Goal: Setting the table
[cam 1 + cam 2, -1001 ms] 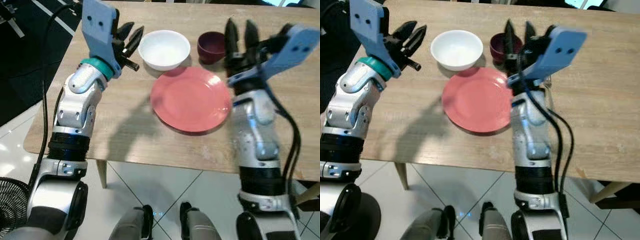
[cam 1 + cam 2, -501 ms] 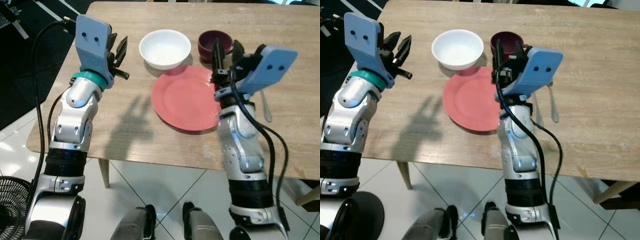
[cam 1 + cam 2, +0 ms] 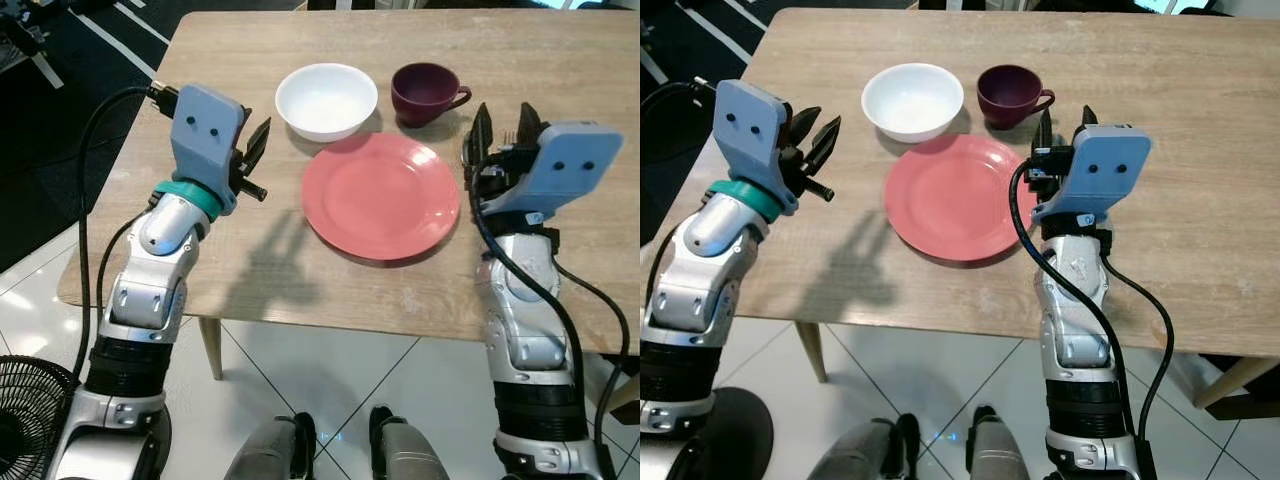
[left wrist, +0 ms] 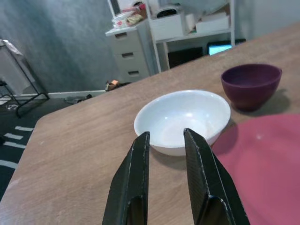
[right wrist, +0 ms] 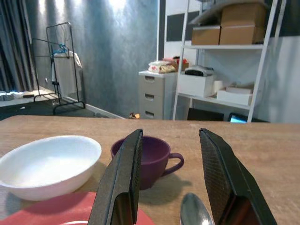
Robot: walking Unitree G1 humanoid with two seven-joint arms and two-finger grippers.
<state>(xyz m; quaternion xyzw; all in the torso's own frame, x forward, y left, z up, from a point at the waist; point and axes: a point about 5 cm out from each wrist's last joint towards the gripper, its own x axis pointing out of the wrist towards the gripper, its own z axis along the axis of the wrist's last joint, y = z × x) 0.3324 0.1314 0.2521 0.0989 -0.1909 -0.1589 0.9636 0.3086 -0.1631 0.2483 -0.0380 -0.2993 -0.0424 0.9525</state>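
Observation:
A pink plate [image 3: 380, 197] lies on the wooden table [image 3: 250, 250]. Behind it stand a white bowl [image 3: 327, 100] and a purple cup [image 3: 425, 93] with its handle to the right. My left gripper [image 3: 258, 140] hovers open, left of the bowl and pointing toward it [image 4: 183, 119]. My right gripper [image 3: 503, 118] is open just right of the plate, above the table. Between its fingers, the right wrist view shows the cup [image 5: 152, 159] and a spoon's bowl [image 5: 193, 210] lying close below. Nothing is held.
The table's front edge [image 3: 330, 325] runs close to my body, with tiled floor below. A fan [image 3: 20, 420] stands on the floor at my lower left. Bare tabletop lies left of the plate and along the far side.
My right gripper has moved right, off the plate's edge, and lower, uncovering the whole cup. My left gripper has come down and slightly right. The head view shifted a little.

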